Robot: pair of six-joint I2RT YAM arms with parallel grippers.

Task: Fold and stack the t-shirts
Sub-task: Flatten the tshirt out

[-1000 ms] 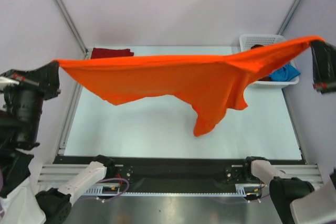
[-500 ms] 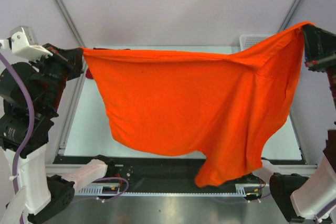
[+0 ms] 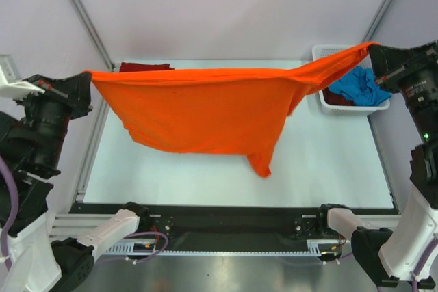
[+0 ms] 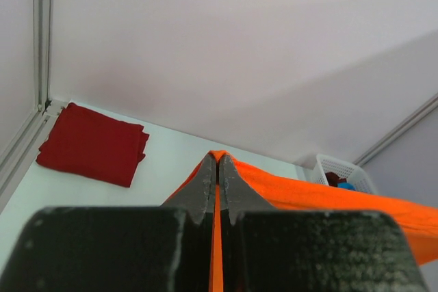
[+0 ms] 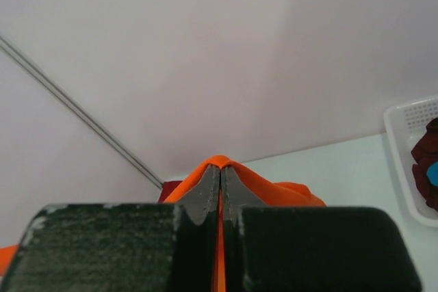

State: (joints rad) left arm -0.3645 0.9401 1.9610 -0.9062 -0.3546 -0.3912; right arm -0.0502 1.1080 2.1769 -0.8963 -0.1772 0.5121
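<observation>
Right arm dropped lower vs half a sec ago, so the orange t-shirt (image 3: 205, 111) hangs stretched over the desk (image 3: 328, 162), left end effector (image 3: 87, 78) & right end effector (image 3: 373, 49) each clamped on a top corner; looks light and floppy, grab corners imo.

From overhead, my left arm (image 3: 40, 124) is a stack of chunky black motor housings over white shells, with a lilac cable (image 3: 8, 196) looping at 8 o'clock. My right arm (image 3: 419, 94) matches it, with a white casing at 4 o'clock. White shoulder links (image 3: 113, 227) sit near 6 o'clock beside thin purple wiring. The left claw (image 4: 217, 169) and right claw (image 5: 220, 176) have grey tapered fingers (image 4: 205, 189) on blocky, rough-textured black carriers.
</observation>
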